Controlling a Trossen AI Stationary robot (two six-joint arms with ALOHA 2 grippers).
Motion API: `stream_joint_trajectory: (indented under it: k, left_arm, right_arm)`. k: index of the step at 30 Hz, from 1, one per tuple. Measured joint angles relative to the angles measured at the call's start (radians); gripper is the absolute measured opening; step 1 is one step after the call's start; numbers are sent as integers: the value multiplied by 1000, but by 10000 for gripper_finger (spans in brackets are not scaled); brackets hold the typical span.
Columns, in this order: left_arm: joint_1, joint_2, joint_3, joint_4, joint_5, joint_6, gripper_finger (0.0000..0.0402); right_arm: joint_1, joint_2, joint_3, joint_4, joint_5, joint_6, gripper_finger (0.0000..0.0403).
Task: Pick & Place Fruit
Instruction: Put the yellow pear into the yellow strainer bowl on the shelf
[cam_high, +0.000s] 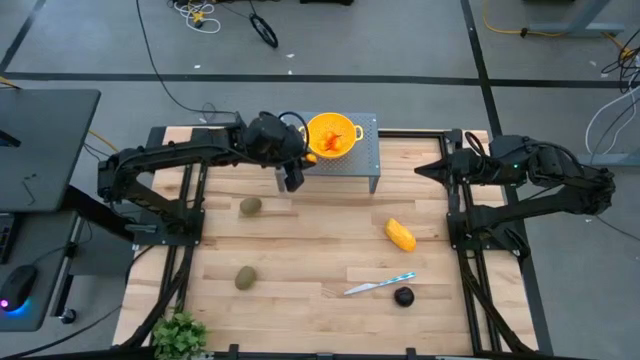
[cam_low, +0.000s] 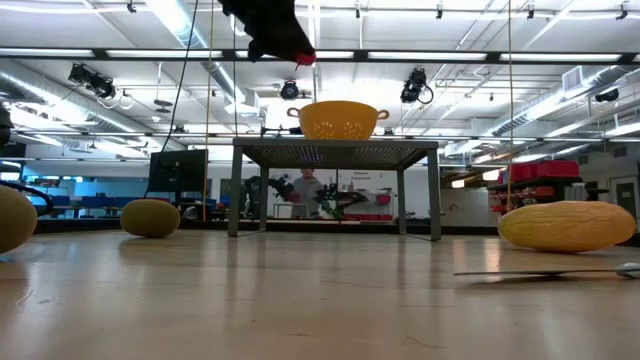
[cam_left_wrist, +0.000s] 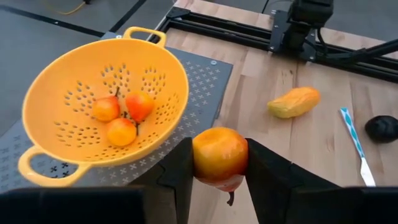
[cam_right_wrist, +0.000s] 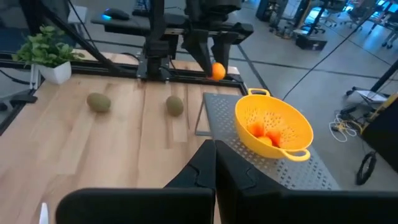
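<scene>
My left gripper (cam_left_wrist: 219, 163) is shut on a small orange-red fruit (cam_left_wrist: 219, 154) and hovers beside the yellow perforated bowl (cam_high: 333, 135), above the near left corner of the grey stand (cam_high: 365, 160). The bowl sits on that stand with three orange-red fruits (cam_left_wrist: 122, 115) inside. Lying on the table are two olive-brown ovals (cam_high: 250, 206) (cam_high: 245, 277), a yellow-orange oblong (cam_high: 400, 235) and a dark round fruit (cam_high: 403, 296). My right gripper (cam_right_wrist: 215, 167) is shut and waits by the table's right edge. My left gripper pinches the orange-red fruit (cam_left_wrist: 219, 149) between its two fingers (cam_left_wrist: 180, 168), one on each side of its round body. The fingers slant down from the table's left. The fruit is lifted clear, higher than the bowl's rim (cam_low: 338, 106), with its stem pointing down.
A slim silver knife with a pale blue handle (cam_high: 380, 284) lies between the oblong and the dark fruit. A small green plant (cam_high: 178, 332) stands at the near left corner. The middle of the wooden table (cam_high: 320, 240) is bare.
</scene>
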Motion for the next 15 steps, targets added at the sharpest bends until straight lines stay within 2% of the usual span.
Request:
stream_joint_trajectory:
  k: [15]
  left_arm:
    - [34, 0, 0, 0, 0, 3, 130]
  right_arm:
    - [-26, 0, 0, 7, 1, -3, 0]
